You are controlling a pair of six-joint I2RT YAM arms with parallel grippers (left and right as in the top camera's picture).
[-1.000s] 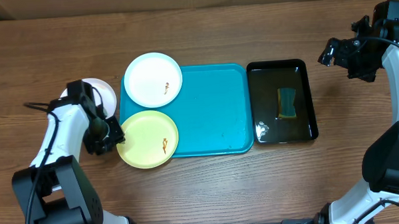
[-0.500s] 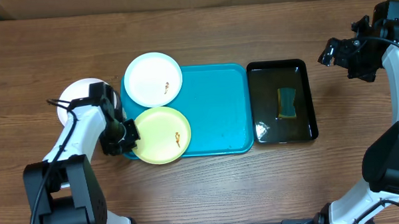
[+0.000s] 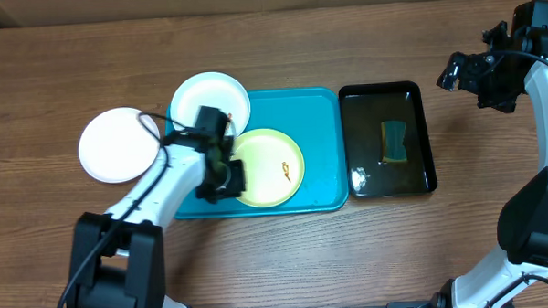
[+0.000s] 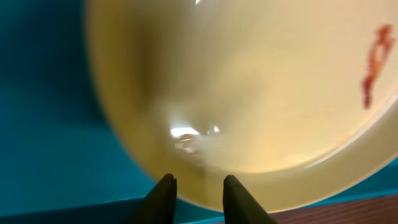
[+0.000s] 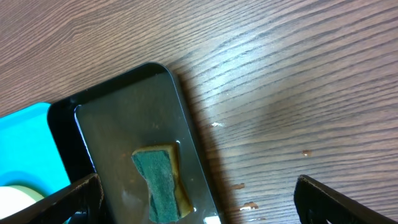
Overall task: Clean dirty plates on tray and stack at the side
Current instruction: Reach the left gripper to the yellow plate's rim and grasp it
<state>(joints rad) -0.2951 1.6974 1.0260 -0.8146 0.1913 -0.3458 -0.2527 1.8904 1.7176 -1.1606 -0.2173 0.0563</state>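
The wooden table has a brown grain finish. A glossy black tray with rounded corners and a raised rim sits right of centre in the overhead view. A bright highlight shows in its lower left corner. A rectangular sponge lies inside it, nearer the right wall, long axis running up the frame. Its top face is teal-green and its underlayer yellow. In the right wrist view, small brown specks dot the bare wood at lower right.

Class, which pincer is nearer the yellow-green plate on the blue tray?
Left. The left pincer sits at the plate rim; the right pincer hovers far off, beyond the black tray.
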